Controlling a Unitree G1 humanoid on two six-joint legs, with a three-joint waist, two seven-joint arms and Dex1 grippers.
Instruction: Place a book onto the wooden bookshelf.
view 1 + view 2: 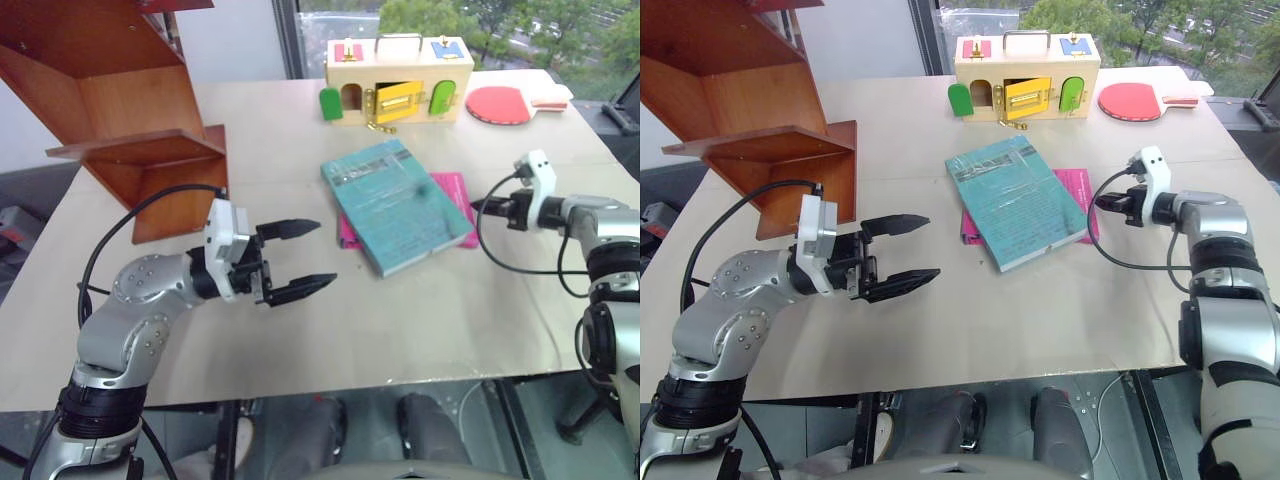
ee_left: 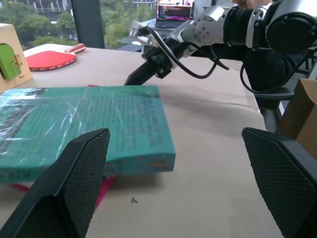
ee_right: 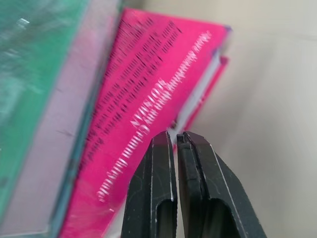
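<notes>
The teal-green book (image 1: 395, 205) lies flat in the middle of the table, resting on a thinner magenta-pink book (image 1: 457, 189). The reddish-brown wooden bookshelf (image 1: 120, 110) stands at the table's far left. My left gripper (image 1: 326, 253) hovers left of the book, pointing at its near end, fingers wide open and empty. In the left wrist view the book's end (image 2: 99, 129) lies just beyond the fingers. My right gripper (image 1: 1100, 203) is shut on nothing. Its closed fingertips (image 3: 176, 136) point at the pink book's right edge (image 3: 148, 99).
A pale wooden box with coloured doors (image 1: 398, 80) and a red paddle (image 1: 505, 103) sit at the table's far side. Bare tabletop (image 1: 400, 320) runs from the books to the near edge. A cardboard box (image 2: 302, 114) stands off the table's right side.
</notes>
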